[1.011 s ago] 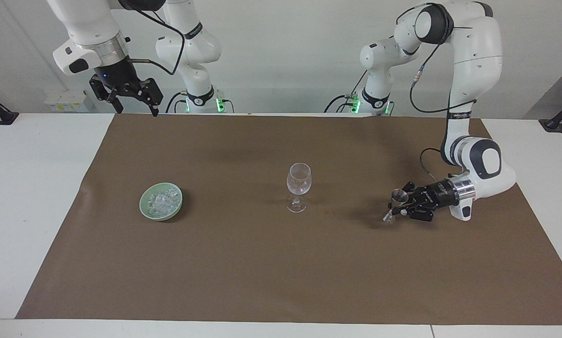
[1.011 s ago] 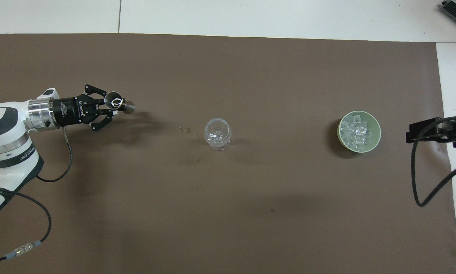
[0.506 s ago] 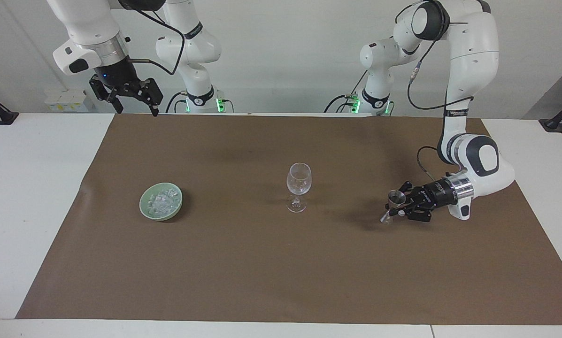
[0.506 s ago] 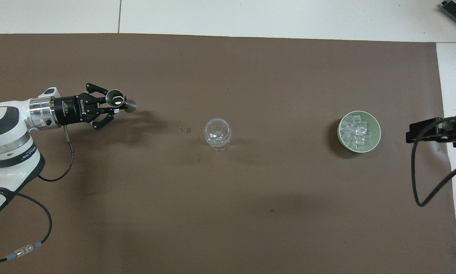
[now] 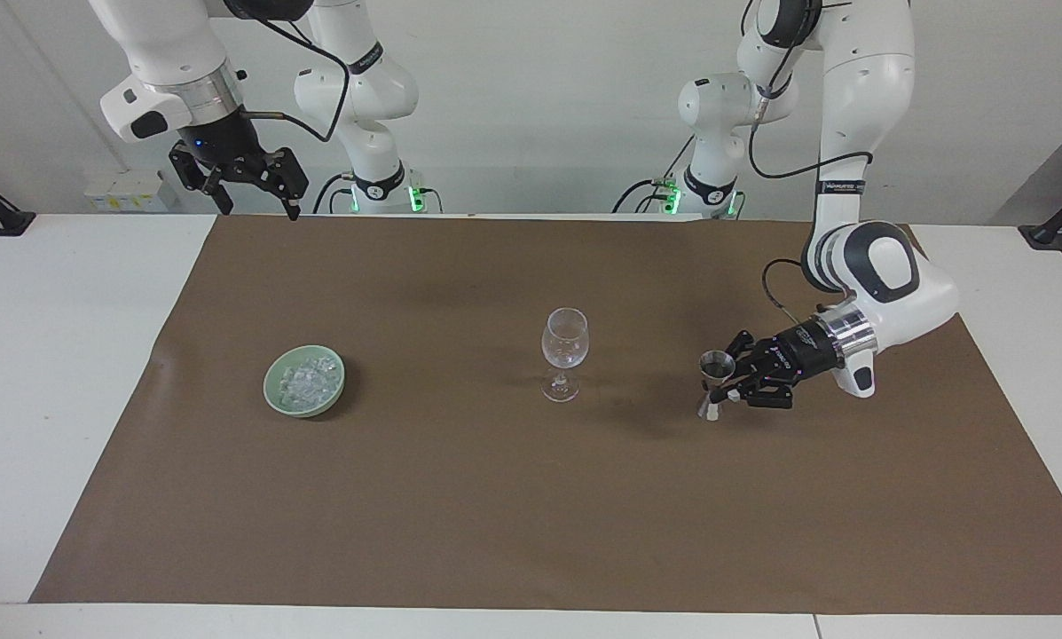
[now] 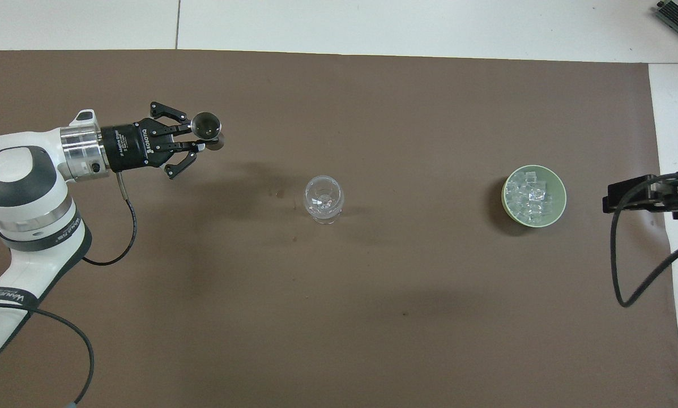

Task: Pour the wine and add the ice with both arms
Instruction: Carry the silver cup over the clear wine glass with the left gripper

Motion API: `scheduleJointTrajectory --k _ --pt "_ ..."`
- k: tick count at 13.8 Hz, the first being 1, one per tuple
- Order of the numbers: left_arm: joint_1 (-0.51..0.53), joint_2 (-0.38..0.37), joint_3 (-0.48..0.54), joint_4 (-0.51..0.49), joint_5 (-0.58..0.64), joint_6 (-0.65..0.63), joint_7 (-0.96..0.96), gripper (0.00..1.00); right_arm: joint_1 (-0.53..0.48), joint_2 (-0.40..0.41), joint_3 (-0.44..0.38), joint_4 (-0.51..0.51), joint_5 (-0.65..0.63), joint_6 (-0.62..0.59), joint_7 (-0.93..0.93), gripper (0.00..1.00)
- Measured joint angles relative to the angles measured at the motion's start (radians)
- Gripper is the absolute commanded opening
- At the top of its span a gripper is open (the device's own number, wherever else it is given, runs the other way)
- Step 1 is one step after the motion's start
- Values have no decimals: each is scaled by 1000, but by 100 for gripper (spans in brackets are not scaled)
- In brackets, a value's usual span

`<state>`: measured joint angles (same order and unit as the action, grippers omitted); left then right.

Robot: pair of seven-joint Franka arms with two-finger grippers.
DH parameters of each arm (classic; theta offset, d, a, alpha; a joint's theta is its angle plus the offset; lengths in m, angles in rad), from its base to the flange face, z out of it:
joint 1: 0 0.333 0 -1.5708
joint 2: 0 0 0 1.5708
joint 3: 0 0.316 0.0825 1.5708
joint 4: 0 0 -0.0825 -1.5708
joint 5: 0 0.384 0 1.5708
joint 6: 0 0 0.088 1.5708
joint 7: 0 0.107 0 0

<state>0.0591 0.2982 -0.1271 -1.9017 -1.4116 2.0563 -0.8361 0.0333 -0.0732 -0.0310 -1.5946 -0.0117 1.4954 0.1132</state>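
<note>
Facing view: left gripper (image 5: 727,383) pinches jigger (image 5: 715,383); wine glass (image 5: 564,352) beside; right gripper (image 5: 251,188) spread.

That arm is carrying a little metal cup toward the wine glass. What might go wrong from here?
1. The left end effector pinches the metal cup at its narrow waist; a tilt on the way might spill its contents onto the brown mat.
2. The wine glass stands on a thin stem; a nudge from the cup or end effector may topple it.
3. Its mouth is narrow, so a poorly aimed pour may miss.
</note>
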Motion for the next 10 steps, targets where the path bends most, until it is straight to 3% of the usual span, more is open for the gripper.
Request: scheduleJointTrajectory --k 4,10 --pt "-80 -81 -1 -62 -26 109 -12 0 -5 21 -3 0 0 3 0 100" --pt "-153 -133 0 -115 -27 223 -12 0 -20 32 -11 0 0 54 0 100"
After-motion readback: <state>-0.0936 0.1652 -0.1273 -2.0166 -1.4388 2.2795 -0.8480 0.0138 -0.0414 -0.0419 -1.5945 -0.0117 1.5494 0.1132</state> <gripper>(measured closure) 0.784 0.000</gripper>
